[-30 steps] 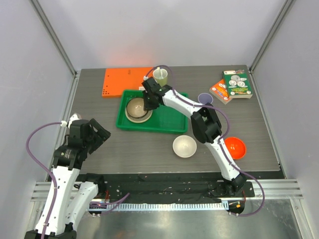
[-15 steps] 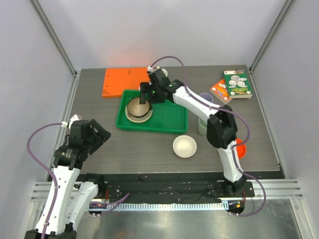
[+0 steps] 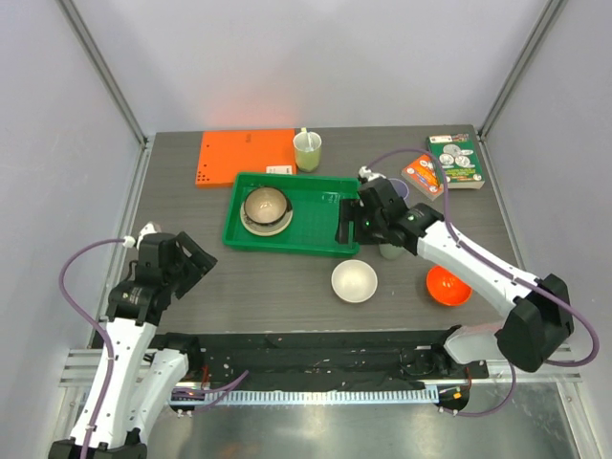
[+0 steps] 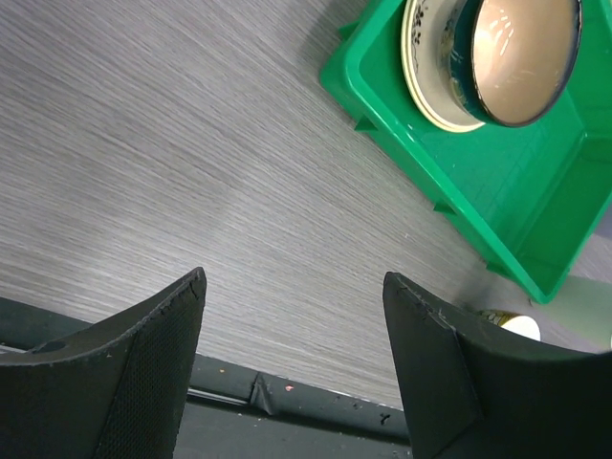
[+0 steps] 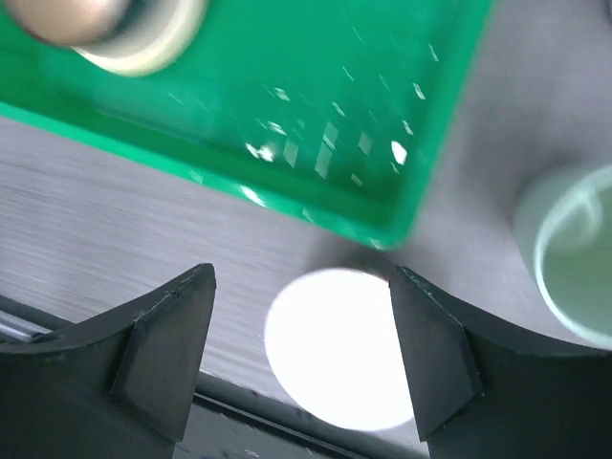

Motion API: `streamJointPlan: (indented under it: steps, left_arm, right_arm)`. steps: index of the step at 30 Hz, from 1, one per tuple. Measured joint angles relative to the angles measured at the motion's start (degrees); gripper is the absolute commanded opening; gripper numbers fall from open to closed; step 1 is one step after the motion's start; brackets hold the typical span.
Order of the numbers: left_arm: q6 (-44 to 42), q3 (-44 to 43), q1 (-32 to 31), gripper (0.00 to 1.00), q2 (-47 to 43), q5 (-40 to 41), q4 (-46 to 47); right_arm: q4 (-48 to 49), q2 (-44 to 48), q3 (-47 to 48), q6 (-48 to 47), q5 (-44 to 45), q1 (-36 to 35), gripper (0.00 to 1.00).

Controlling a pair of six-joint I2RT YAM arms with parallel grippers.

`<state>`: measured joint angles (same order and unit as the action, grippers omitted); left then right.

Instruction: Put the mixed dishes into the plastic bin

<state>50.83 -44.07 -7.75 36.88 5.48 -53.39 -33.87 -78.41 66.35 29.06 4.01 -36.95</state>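
Note:
The green plastic bin holds a brown bowl stacked on a cream plate at its left end. The white bowl and the orange-red bowl sit on the table in front of the bin. The sage-green cup and the lavender cup are partly hidden by my right arm. My right gripper is open and empty above the bin's right rim; in its wrist view it frames the white bowl, with the sage-green cup to the right. My left gripper is open and empty at the table's left.
A yellow-green cup with a spoon and a flat orange board stand behind the bin. Two books lie at the back right. The left wrist view shows the bin and the brown bowl to the upper right.
My right arm drew back from over the brown bowl in the bin to the bin's right rim, above the white bowl. The left arm barely moved.

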Motion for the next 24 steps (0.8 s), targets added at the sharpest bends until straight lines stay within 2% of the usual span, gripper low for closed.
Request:
streamJointPlan:
  steps: [10, 22, 23, 24]
  left_arm:
    - [1.14, 0.79, 0.0, 0.74, -0.66, -1.64, 0.85]
    - [1.53, 2.05, 0.0, 0.73, -0.92, -2.38, 1.36]
    - [1.53, 2.05, 0.0, 0.73, -0.92, -2.49, 1.38]
    - [1.53, 2.05, 0.0, 0.73, -0.92, -2.54, 1.42]
  right_arm:
    - [-6.1, 6.58, -12.09, 5.07, 3.19, 0.07, 0.79]
    - [-7.74, 6.4, -19.93, 7.78, 3.87, 0.09, 0.73]
    - [-7.26, 6.12, -20.46, 8.0, 3.69, 0.09, 0.59]
    - [-6.6, 5.79, -21.0, 8.24, 3.41, 0.11, 0.49]
